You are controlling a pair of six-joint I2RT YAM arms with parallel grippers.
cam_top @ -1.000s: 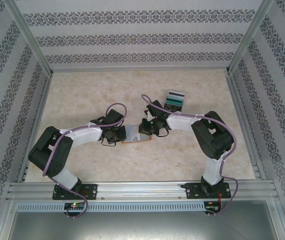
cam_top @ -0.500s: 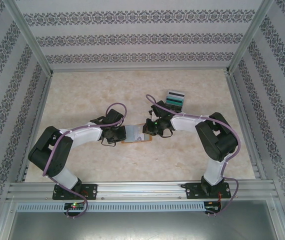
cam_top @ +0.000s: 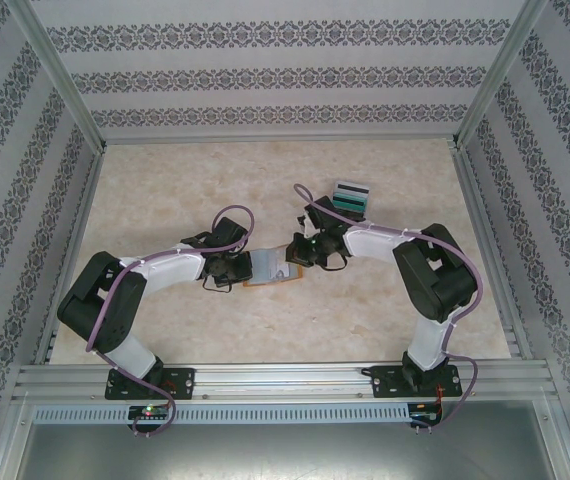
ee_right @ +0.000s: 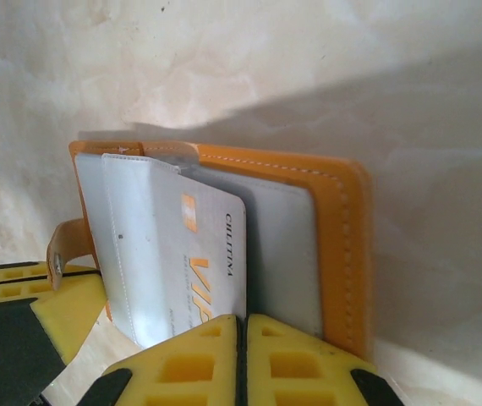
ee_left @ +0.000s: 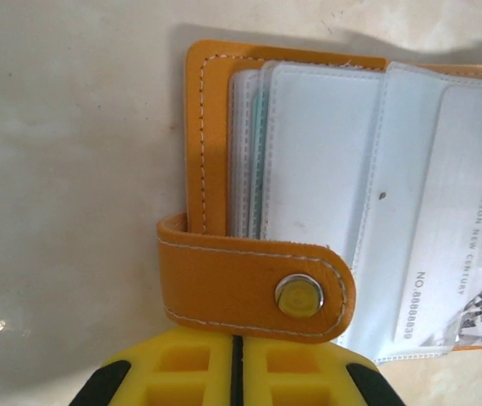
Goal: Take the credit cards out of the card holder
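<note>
**Both grippers closed at the open card holder, mid-table**

The left gripper (ee_left: 237, 342) has its yellow pads pressed together, with only a thin seam between them. Its tips sit against the lower edge of the snap strap (ee_left: 249, 275). The strap stands up off the table, its edge pinched between the pads. At 12 o'clock from the tips the strap wraps round the edge of the card holder (ee_left: 203, 127), an orange stitched wallet lying open on the marbled tabletop (ee_left: 63, 169). A metal stud (ee_left: 299, 296) sits near the strap's rounded end. Clear plastic sleeves (ee_left: 317, 144) fan out of the holder toward 3 o'clock.

The right gripper (ee_right: 241, 326) is likewise closed. Its tips meet the bottom edge of a VIP credit card (ee_right: 211, 245), which lies face-up and is clamped between them. The card's left part is under a clear sleeve and its right part is bare. The holder's orange cover borders the card from 12 round to 3 o'clock.

From above, the card holder lies near the middle of the table. The left gripper is at its 9 o'clock and the right gripper at its 2 o'clock. A small box of teal and dark cards (cam_top: 349, 200) stands at 1 o'clock from the right gripper, apart from the holder.
</note>
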